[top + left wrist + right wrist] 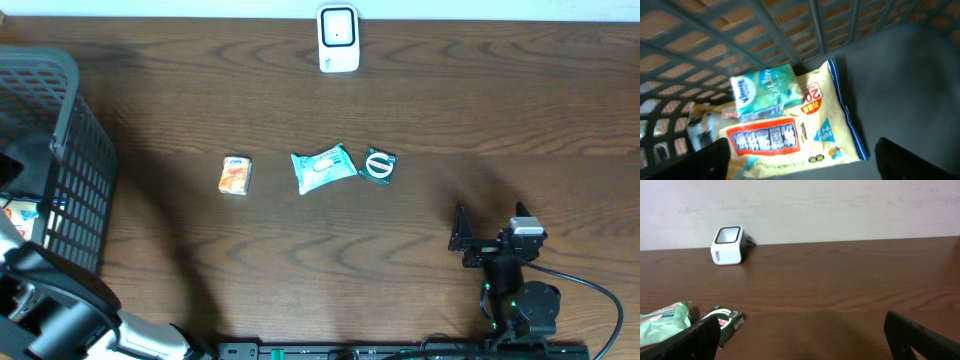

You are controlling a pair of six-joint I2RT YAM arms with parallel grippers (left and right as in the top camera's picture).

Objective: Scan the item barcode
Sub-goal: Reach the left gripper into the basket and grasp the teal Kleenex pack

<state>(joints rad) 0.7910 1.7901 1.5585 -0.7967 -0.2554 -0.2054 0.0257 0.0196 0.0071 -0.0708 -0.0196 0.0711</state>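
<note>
While the left arm hangs over the grey plastic mesh basket (pixel 70 150) at the overhead's left edge, the white boxy barcode scanner (pixel 339 38) sits top centre.

Left wrist: left gripper (pixel 802 150) spread wide, empty, above a teal tissue pack (pixel 765 92) lying on a yellow-white snack bag (pixel 810 130). Step judged: picking an item. Next: descend, close on the pack.

Right wrist: right gripper (pixel 800 325) wide apart, empty.

White scanner (pixel 338 38), teal tissue pack (pixel 767 92), grey mesh basket (pixel 70 170), brown woodgrain table (pixel 450 110).
</note>
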